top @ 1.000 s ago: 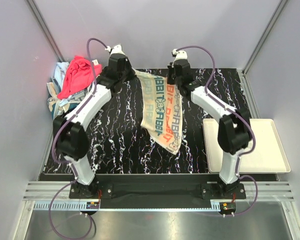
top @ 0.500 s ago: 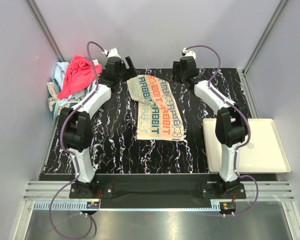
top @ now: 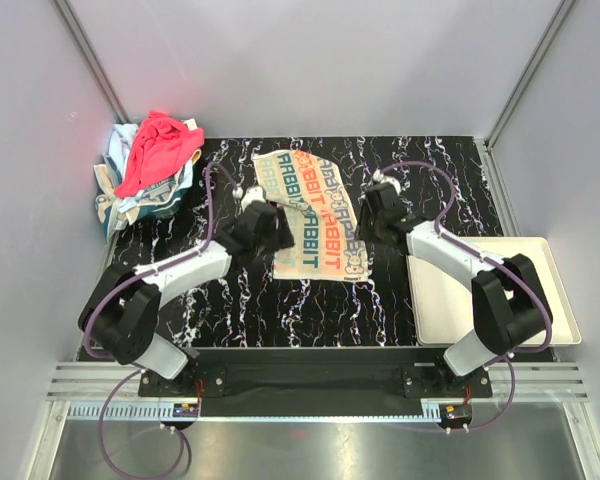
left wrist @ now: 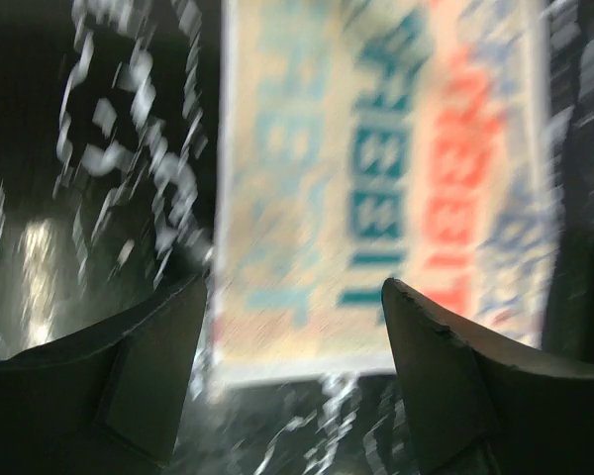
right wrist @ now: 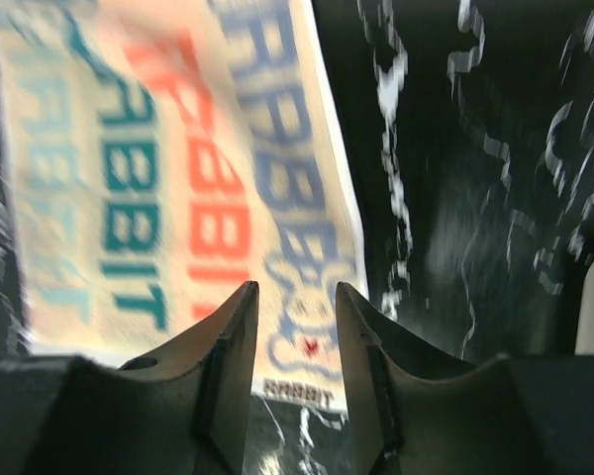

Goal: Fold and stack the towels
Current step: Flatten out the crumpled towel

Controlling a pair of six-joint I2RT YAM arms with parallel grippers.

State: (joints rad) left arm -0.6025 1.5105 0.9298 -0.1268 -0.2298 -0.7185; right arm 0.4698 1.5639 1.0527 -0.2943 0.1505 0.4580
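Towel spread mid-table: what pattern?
The towel is cream with RABBIT block letters in teal, orange-red and blue. The right wrist view shows it best.

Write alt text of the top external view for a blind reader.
A cream lettered towel lies spread on a black marbled table, the left tool by its left edge and the right tool by its right edge. A pile with a pink towel on top sits far left; a cream tray lies right.

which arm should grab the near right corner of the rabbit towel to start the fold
Right. The right tool hangs near the right edge of the towel, jaws apart. The left tool is open too, but over the near left edge.
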